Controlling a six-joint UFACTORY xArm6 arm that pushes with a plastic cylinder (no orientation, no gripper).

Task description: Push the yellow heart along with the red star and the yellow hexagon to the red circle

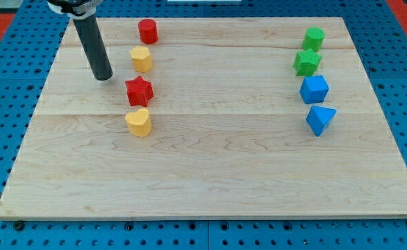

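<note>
The red circle [147, 31] stands at the view's top left of the wooden board [210, 167]. Just below it is the yellow hexagon [141, 59], then the red star [139, 90], then the yellow heart [138, 122], forming a near-vertical column. The star and heart are close together; the hexagon sits a small gap above the star. My tip [103, 76] rests on the board to the left of the column, level between the hexagon and the star, touching no block.
At the view's right stand a green block [314, 37], a green star [306, 62], a blue cube-like block [314, 89] and a blue triangular block [320, 119]. Blue pegboard surrounds the board.
</note>
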